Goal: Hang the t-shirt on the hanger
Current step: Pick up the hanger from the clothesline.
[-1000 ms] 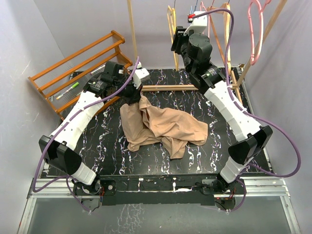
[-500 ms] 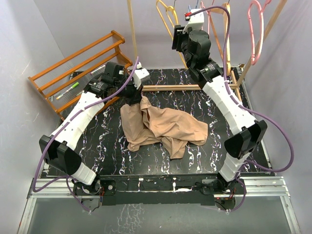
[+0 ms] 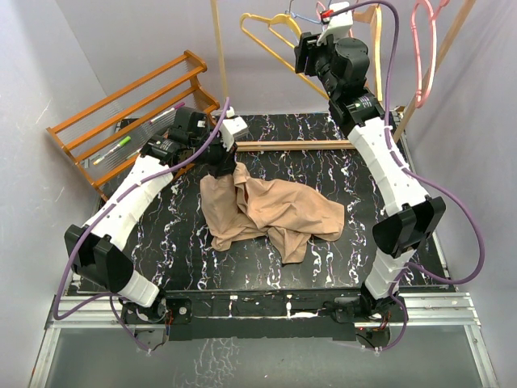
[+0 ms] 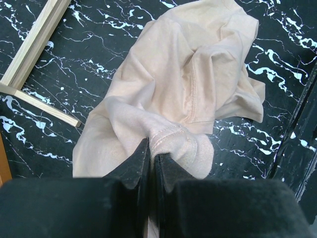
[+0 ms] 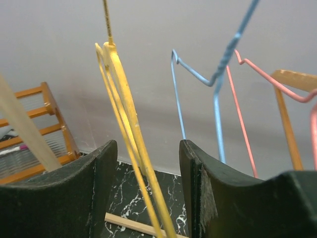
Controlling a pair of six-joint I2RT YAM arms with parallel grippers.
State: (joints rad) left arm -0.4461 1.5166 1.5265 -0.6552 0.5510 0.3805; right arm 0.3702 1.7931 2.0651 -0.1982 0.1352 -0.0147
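Two grippers, two findings. My left gripper [image 4: 151, 159] is clamped on a ribbed edge of the t-shirt [image 4: 193, 69], and the bulk of the garment lies crumpled mid-surface on the table [image 3: 323, 170]. My right gripper [image 5: 146, 168] is raised at the back rail with its jaws standing apart. The hanger [image 5: 123, 99] passes between them unclamped, and in the overhead view it hangs tilted out to the left. Risks noted: closing off-centre could let the thin frame slip or twist out. The blue hanger [image 5: 217, 106] and pink hanger [image 5: 241, 116] hang just beside it and could be snagged on withdrawal. On the left, the pinch takes one edge only, so lifting may raise a bunched mass with no opening presented for the hanger.
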